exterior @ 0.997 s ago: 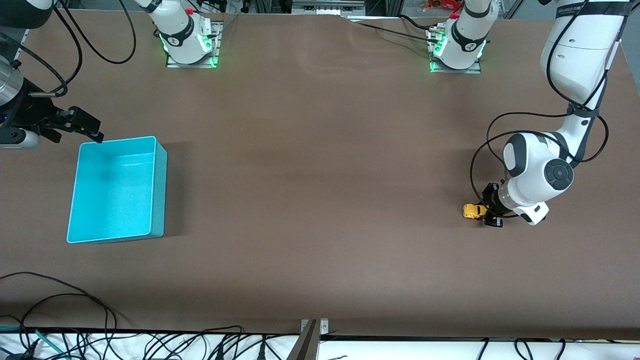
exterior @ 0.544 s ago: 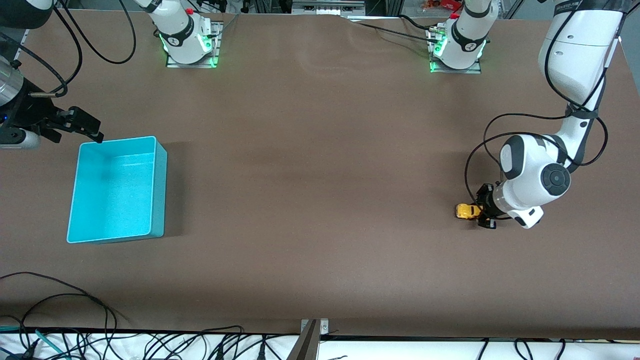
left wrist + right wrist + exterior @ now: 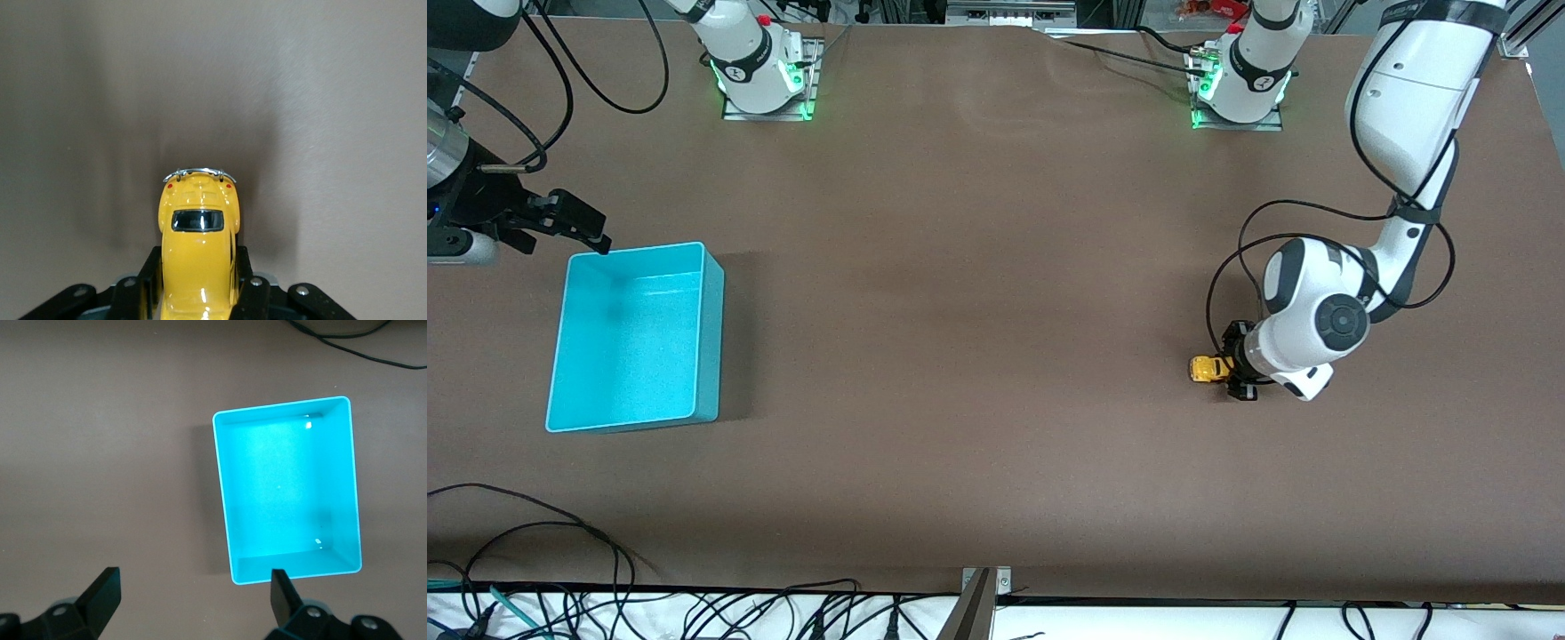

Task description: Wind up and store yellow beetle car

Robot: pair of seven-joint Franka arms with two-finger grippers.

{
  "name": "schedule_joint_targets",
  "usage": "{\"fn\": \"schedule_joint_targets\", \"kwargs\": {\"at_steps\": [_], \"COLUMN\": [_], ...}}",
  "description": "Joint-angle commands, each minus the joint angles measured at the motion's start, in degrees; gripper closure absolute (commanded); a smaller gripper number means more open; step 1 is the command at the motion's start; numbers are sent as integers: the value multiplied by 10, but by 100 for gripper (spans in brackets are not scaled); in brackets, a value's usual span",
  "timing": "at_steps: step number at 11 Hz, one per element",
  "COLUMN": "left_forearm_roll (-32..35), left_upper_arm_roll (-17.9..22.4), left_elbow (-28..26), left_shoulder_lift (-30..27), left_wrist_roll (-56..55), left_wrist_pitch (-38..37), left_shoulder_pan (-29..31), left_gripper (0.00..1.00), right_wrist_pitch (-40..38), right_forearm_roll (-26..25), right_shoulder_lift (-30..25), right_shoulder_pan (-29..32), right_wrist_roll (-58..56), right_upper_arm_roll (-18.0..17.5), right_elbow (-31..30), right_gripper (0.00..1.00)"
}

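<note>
The yellow beetle car (image 3: 1208, 368) (image 3: 199, 260) sits low at the table surface toward the left arm's end. My left gripper (image 3: 1221, 368) (image 3: 197, 293) is shut on it, one black finger pressed on each side of its body. The car's rear window and chrome bumper point away from the wrist. Whether its wheels touch the table I cannot tell. At the right arm's end of the table, my right gripper (image 3: 574, 227) (image 3: 195, 593) waits open, high beside the turquoise bin (image 3: 710, 298) (image 3: 223, 500), nothing between its fingers.
The turquoise bin stands with nothing inside it. The two arm bases (image 3: 760, 76) (image 3: 1240, 80) stand along the table's edge farthest from the front camera. Cables (image 3: 534, 542) lie along the nearest edge. Brown table (image 3: 978, 293) stretches bare between car and bin.
My left gripper has slid along the table toward the right arm's end with the yellow car held in it. The right arm has not moved.
</note>
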State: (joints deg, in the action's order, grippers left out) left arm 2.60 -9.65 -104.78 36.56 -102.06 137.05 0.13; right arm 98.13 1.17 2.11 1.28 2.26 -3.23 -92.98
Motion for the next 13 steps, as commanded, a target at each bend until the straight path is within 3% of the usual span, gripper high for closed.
{"fn": "schedule_joint_targets", "kwargs": {"at_steps": [1,9,13], "left_forearm_roll": [32,77,86], "left_upper_arm_roll": [-9,3,38], "left_elbow": [17,40,44], "left_shoulder_lift": [20,62,81], "left_wrist_roll": [-31,-21,-10], "left_wrist_pitch": [-7,1,1], "left_shoulder_pan": [1,30,36], "left_gripper": [100,100,100], "right_wrist_pitch": [-11,-11,-11], "right_forearm_roll": [-8,-10,-11], "right_shoulder_lift": [2,2,1], "right_shoulder_pan": [-1,-1,-1], "right_wrist_roll": [-2,-2,-2], "right_upper_arm_roll": [0,0,0], "right_elbow": [10,10,10], "right_gripper": [0,0,0]}}
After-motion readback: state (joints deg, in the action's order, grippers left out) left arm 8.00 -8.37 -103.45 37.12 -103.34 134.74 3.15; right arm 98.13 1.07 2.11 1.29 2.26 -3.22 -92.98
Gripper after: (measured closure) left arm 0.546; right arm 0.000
